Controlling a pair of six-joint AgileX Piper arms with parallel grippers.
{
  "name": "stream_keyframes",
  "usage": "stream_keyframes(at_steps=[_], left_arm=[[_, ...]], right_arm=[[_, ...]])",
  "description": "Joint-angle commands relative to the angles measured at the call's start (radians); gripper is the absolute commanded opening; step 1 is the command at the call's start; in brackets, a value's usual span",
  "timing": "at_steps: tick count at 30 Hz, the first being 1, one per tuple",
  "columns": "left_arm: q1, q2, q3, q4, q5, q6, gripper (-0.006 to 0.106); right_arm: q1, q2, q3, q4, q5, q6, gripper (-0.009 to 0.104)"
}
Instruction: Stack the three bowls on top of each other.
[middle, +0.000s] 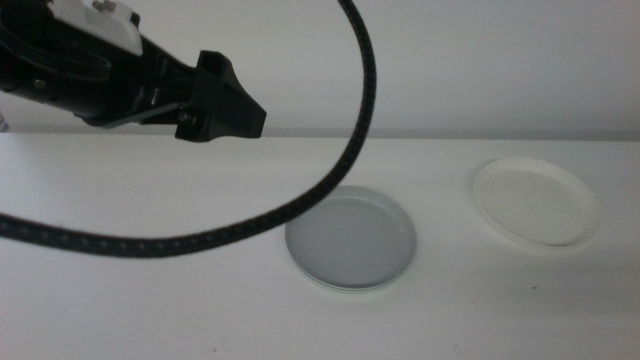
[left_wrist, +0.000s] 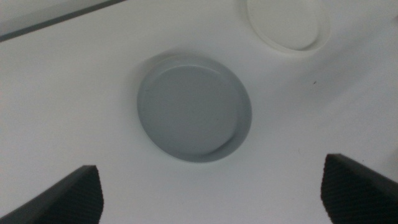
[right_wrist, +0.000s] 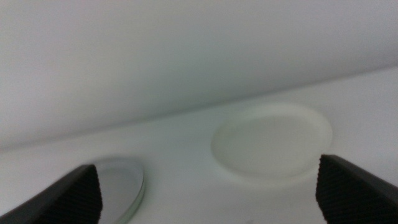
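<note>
A grey bowl (middle: 351, 238) (left_wrist: 194, 107) sits at the table's middle. A thin pale green rim (middle: 335, 286) peeks out beneath its near edge, so it seems to rest on the mint bowl. The white bowl (middle: 537, 204) (left_wrist: 286, 22) (right_wrist: 272, 144) lies alone to the right. My left gripper (middle: 228, 102) (left_wrist: 210, 193) hangs high above the table, left of and behind the grey bowl, open and empty. In the right wrist view my right gripper (right_wrist: 205, 193) is open and empty, well above the table, facing the white bowl, with the grey bowl (right_wrist: 119, 182) off to one side. It is outside the middle view.
A dark braided cable (middle: 352, 130) loops from the top of the middle view down across to the left edge, in front of the grey bowl's left side. The white table (middle: 150, 200) meets a pale wall at the back.
</note>
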Motion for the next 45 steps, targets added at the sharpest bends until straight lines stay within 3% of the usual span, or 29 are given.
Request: stream_keyframes(at_steps=[1,4,7,16,27,30,35,45], left_arm=[[0.004,-0.001,0.001,-0.006,-0.019,-0.006,0.094],[0.004,-0.001,0.001,-0.004,-0.03,-0.006,0.094],[0.004,-0.001,0.001,-0.004,-0.038,-0.006,0.094],[0.004,-0.001,0.001,0.007,-0.04,-0.006,0.094],[0.004,-0.001,0.001,0.021,-0.078,-0.006,0.094],[0.004,-0.001,0.001,0.021,-0.092,-0.006,0.094],[0.004,-0.001,0.001,0.021,-0.093,-0.006,0.094],[0.004,-0.001,0.001,0.021,-0.093,-0.006,0.094]], right_arm=[[0.0,0.096,-0.14,-0.002,0.19,-0.008,0.092],[0.0,0.219,-0.309,-0.002,0.444,-0.015,0.092],[0.0,0.296,-0.425,0.006,0.583,-0.015,0.092],[0.0,0.312,-0.467,0.028,0.385,-0.01,0.092],[0.0,0.525,-0.53,0.081,0.65,-0.01,0.092],[0.0,0.683,-0.638,0.033,0.749,-0.01,0.092],[-0.017,0.909,-0.798,-0.175,0.87,-0.003,0.092],[-0.319,0.975,-0.835,-0.181,0.883,0.015,0.092]])
